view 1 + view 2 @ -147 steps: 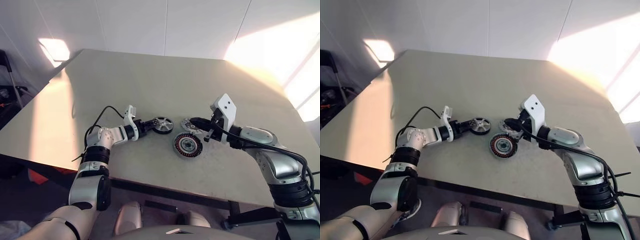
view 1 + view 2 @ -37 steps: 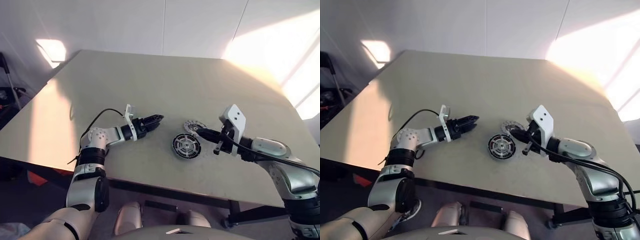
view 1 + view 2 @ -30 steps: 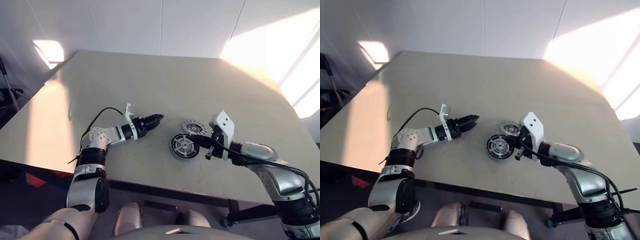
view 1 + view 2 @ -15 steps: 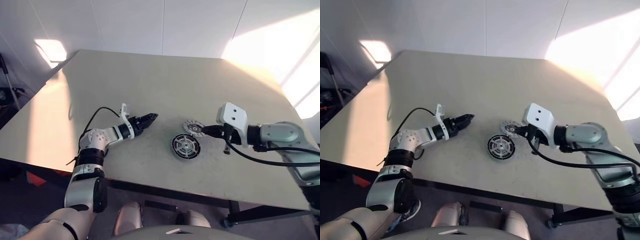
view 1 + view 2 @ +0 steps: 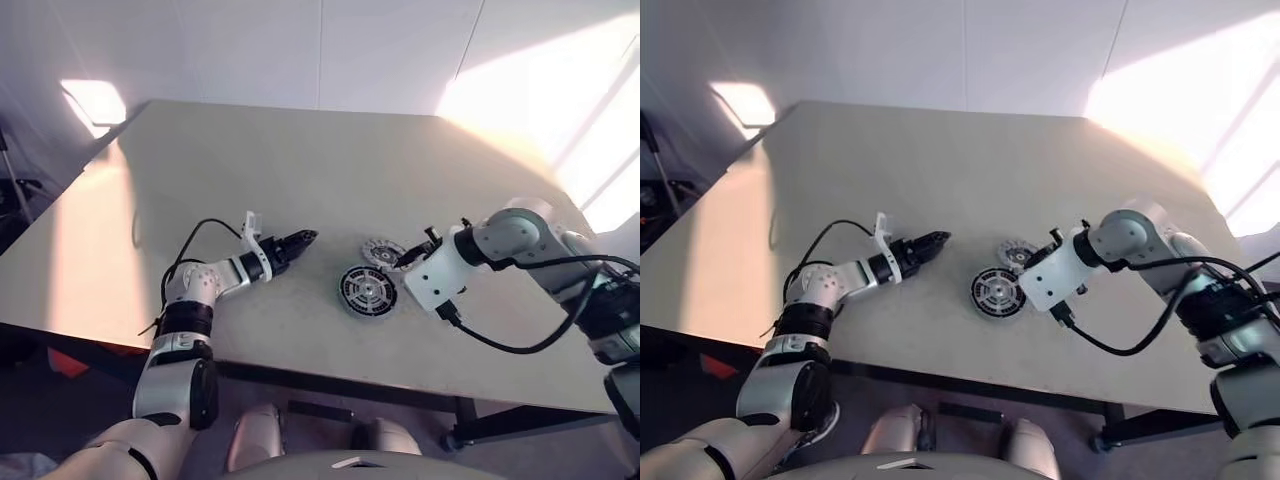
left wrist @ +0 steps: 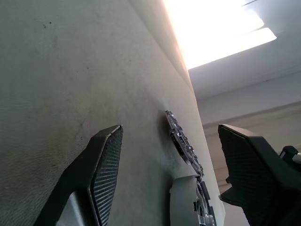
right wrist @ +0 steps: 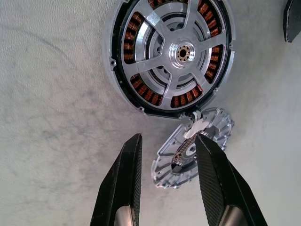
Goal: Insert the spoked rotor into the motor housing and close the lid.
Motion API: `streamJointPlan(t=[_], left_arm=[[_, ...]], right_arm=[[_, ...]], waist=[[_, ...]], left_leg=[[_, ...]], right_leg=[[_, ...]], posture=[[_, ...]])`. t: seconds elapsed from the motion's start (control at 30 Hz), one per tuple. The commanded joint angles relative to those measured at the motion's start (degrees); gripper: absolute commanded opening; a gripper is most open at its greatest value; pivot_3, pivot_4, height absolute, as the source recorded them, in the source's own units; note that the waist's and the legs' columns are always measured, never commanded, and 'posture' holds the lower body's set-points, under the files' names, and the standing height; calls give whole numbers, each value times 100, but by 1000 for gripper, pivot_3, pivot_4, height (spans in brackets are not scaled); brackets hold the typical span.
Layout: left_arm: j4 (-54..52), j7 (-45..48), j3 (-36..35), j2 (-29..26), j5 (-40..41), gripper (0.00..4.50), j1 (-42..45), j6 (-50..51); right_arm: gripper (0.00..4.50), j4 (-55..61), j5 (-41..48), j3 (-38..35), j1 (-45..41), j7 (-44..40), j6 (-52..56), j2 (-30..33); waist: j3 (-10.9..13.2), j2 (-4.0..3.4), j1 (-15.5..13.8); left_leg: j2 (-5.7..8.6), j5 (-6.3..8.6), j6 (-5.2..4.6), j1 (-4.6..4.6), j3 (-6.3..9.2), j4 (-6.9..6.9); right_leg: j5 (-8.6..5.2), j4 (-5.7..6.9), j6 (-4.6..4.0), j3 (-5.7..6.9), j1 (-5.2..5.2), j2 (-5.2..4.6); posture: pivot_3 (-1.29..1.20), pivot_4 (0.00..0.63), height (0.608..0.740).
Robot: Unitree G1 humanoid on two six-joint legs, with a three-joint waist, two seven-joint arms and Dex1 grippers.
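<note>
The right claw (image 7: 167, 181) is seen partly open, pointing down over the lid (image 7: 193, 148), with nothing held. A second ago it was shut and higher up beside the motor housing (image 5: 368, 290); now it has come down and turned. The spoked rotor (image 7: 175, 54) sits inside the housing on the counter (image 5: 300, 180). The lid lies just beyond it. The left claw (image 5: 296, 241) is partly open and empty, further left.

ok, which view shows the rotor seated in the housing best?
Right wrist view: the spoked rotor shows face-on inside the motor housing, copper windings visible between spokes. The eye views show it small, from above. The left wrist view catches it edge-on.
</note>
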State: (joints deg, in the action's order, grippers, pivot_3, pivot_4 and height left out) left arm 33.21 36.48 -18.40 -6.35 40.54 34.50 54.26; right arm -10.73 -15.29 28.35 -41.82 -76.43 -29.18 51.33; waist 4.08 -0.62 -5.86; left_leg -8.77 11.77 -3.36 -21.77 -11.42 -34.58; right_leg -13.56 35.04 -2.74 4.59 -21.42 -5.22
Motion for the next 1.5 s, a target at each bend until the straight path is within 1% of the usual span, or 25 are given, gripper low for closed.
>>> streamJointPlan(t=[0.03, 0.13, 0.37, 0.7, 0.8, 0.93, 1.1, 1.33, 1.5], left_arm=[[-361, -95, -93, 4, 130, 3470, -109, 19], [-542, -201, -121, 35, 200, 3470, -223, 47], [-736, -341, -128, 51, 278, 3470, -395, 74], [-635, -318, -10, 52, 198, 3470, -342, 60], [-590, -312, 22, 51, 181, 3470, -310, 29], [-595, -314, 44, 41, 191, 3470, -302, 20], [-566, -304, 58, 4, 189, 3470, -293, 12], [-556, -308, 64, -18, 182, 3470, -282, -11], [-601, -336, 55, -29, 181, 3470, -323, -13]], right_arm=[[1941, -658, -365, 200, -400, 68, -732, -200], [1941, -1024, -555, 301, -515, 147, -1114, -294], [1941, -974, -411, 315, -309, 4, -1371, -284], [1941, -944, -433, 102, -497, 240, -1101, -489], [1941, -805, -315, 116, -411, 129, -1075, -453], [1941, -697, -341, 66, -357, 303, -1075, -481], [1941, -442, -138, 111, -298, 183, -975, -501], [1941, -724, -491, 257, -241, 387, -1146, -676], [1941, -821, -571, 317, -270, 389, -1218, -762]], waist=[[0, 0, 21], [0, 0, 36], [1, 0, 52], [1, 0, 69], [1, 0, 57], [1, 0, 56], [1, 0, 56], [1, 0, 69], [1, 0, 71]], left_leg=[[-1, 4, -6, -5, 0, -9], [-2, 15, -24, -19, 0, -45], [-4, 19, -27, -2, -1, -60], [-5, 17, -25, 3, -2, -60], [-5, 17, -25, 3, -2, -60], [-3, 17, -25, 2, -2, -61], [-3, 17, -25, 2, -2, -61], [-4, 16, -23, 5, -2, -61], [-4, 15, -22, 5, -2, -61]], right_leg=[[0, 3, 0, 1, 0, 0], [0, 13, 0, 0, -3, -2], [0, 34, 0, -3, 10, -4], [0, 41, 0, -5, 7, -3], [0, 42, 0, -5, 8, -4], [0, 41, 0, -7, 9, -4], [0, 41, 0, -7, 9, -4], [0, 44, 0, -7, 9, -4], [0, 45, 0, -7, 9, -4]], posture=[[0, 0, 740], [0, 0, 740], [0, 0, 740], [0, 0, 740], [0, 0, 740], [0, 0, 740], [0, 0, 740], [0, 0, 740], [0, 0, 740]])
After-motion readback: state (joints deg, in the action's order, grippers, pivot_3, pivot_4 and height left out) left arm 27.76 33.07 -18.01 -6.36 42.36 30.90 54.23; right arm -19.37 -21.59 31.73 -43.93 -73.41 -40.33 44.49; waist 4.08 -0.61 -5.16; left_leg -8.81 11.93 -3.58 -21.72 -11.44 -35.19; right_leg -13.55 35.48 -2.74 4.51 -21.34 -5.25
